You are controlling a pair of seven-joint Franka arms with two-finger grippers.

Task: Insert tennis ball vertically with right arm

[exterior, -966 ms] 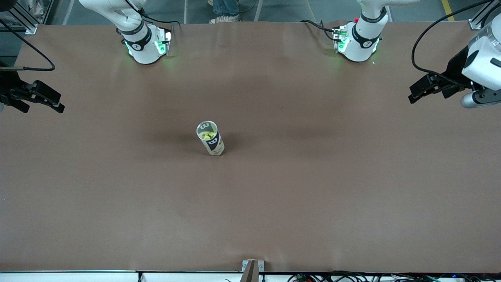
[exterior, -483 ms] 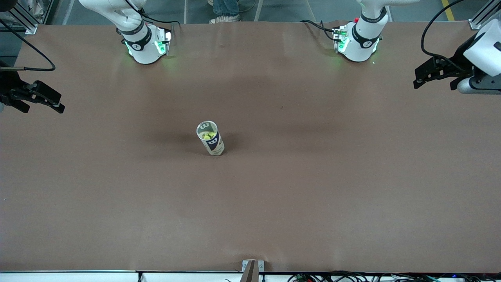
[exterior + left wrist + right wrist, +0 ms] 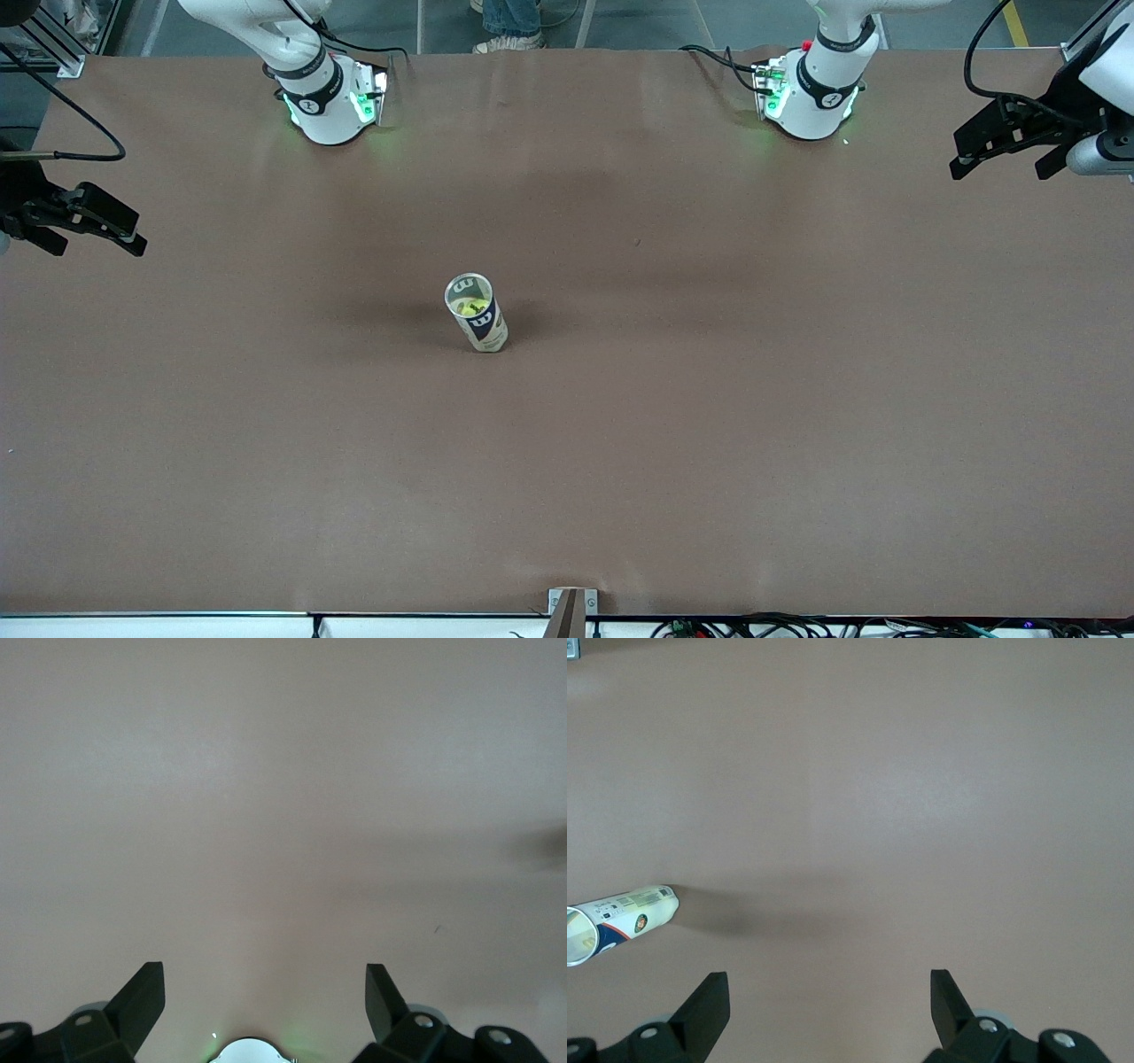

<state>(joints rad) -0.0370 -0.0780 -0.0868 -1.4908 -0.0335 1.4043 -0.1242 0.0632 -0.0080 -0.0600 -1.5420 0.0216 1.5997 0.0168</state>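
Since a second ago our left gripper (image 3: 997, 146) has retreated toward its bench (image 3: 709, 443) end, fingers spread, empty. Our right gripper (image 3: 84, 221) waits parked, open. We judge insertion done: tennis ball (image 3: 471, 307) sits inside the upright can (image 3: 477, 313) mid-bench.

Tennis ball (image 3: 469, 308) inside upright can (image 3: 477, 314) mid-table (image 3: 709, 399), both claws well apart.
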